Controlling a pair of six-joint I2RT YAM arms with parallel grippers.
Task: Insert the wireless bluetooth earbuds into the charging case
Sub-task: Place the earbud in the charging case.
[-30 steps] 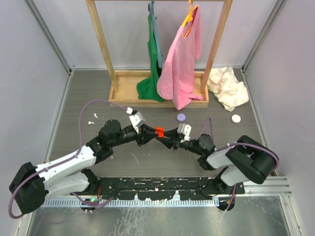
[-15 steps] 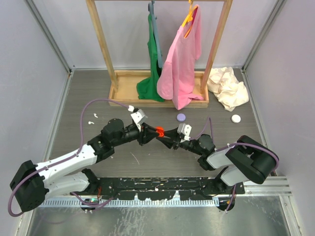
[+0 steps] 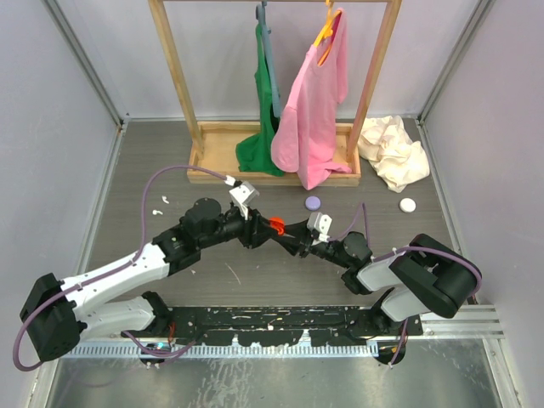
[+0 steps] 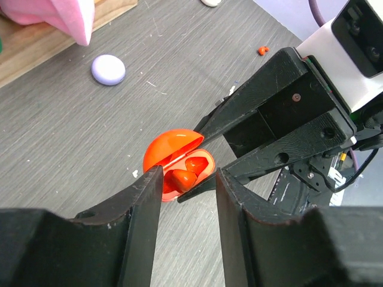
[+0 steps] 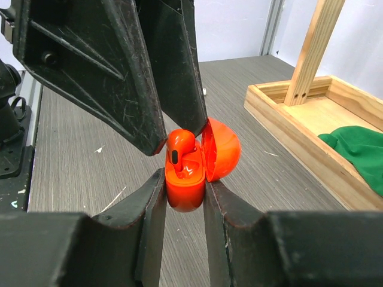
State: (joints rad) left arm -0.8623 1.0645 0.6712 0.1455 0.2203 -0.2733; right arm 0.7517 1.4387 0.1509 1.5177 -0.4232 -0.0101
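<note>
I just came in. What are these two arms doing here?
The right gripper holds the orange charging case, with its lid open. The left gripper is at the case, its jaws apart on either side of an orange earbud that sits in the case. Whether it is fully seated I cannot tell.

Shows a dark grey wood-grain table (image 3: 144,161), closed in by pale walls (image 3: 42,153) with metal corner posts (image 3: 85,61). Carries at 12 o'clock a wooden clothes rack (image 3: 177,76) on a tray-like base (image 3: 219,153), with a green garment (image 3: 259,149) and a pink shirt (image 3: 313,127) on hangers. Has at 2 o'clock a crumpled cream cloth (image 3: 393,151), near it a small white disc (image 3: 408,205); nearer the middle, a lilac disc (image 3: 313,203). Ends at 6 o'clock in a metal plate (image 3: 255,378). Looks evenly lit, without hard shadows.
</note>
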